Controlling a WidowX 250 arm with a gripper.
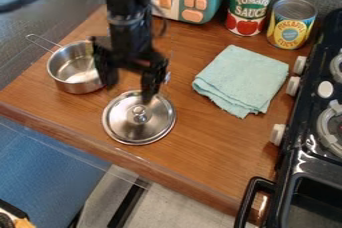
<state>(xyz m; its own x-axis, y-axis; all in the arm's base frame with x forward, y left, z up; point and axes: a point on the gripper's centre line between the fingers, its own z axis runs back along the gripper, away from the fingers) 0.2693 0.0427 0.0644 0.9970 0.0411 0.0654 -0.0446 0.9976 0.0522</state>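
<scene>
Nr lid (127,123) & pot (78,87), jaws (130,90) open; red-label can (250,7) beside yellow-label can (291,26).

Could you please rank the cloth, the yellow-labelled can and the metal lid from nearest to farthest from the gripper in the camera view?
From the gripper:
1. Metal lid, just below it in the picture.
2. Cloth, to the picture's right.
3. Yellow-labelled can, at upper right, beyond the cloth.

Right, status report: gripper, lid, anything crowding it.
Gripper open, empty, near the lid's far edge; contact unclear. Lid flat on the counter, knob up. Steel pot close by; folded cloth well apart.
</scene>
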